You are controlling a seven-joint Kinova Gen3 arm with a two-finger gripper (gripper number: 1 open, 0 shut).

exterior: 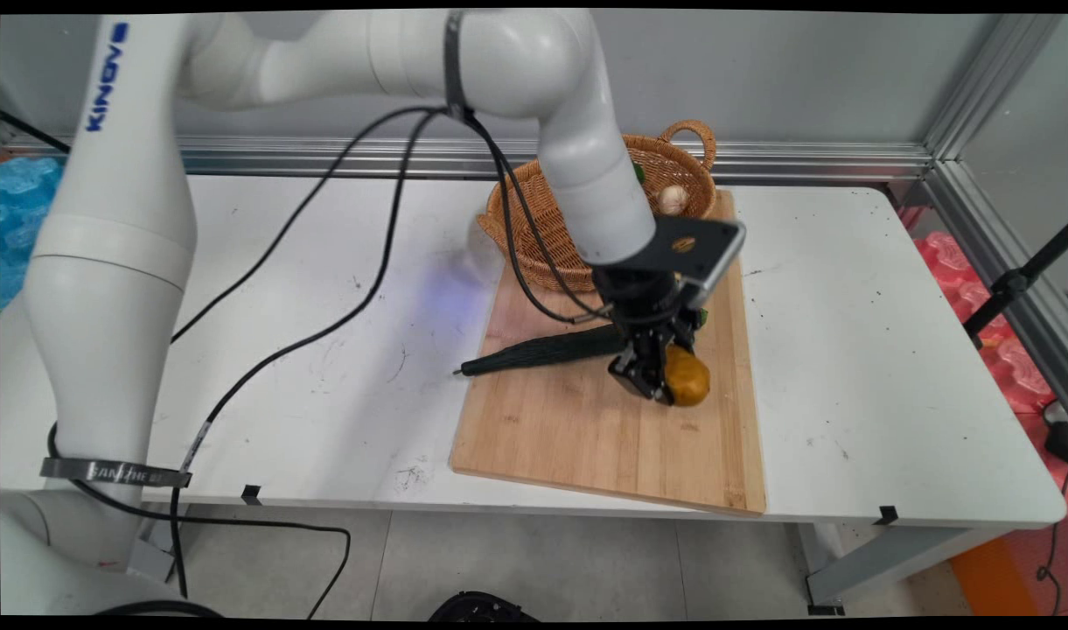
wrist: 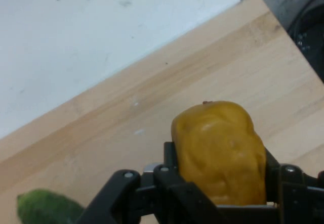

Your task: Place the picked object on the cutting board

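Note:
My black gripper [exterior: 665, 385] is shut on a yellow-orange bell pepper, holding it just above the wooden cutting board [exterior: 586, 437]. In the hand view the bell pepper fills the space between the fingers [wrist: 169, 163], with the board [wrist: 152, 113] below it. A green vegetable [wrist: 48, 209] shows at the hand view's lower left corner. A dark green cucumber [exterior: 542, 352] lies across the board's left part, close to the gripper.
A wicker basket [exterior: 534, 219] with a handle stands at the board's far end, holding a pale round item [exterior: 672, 199] and something green. Black cables [exterior: 341, 219] hang from the arm over the white table [exterior: 848, 350]. The table's front edge is near the board.

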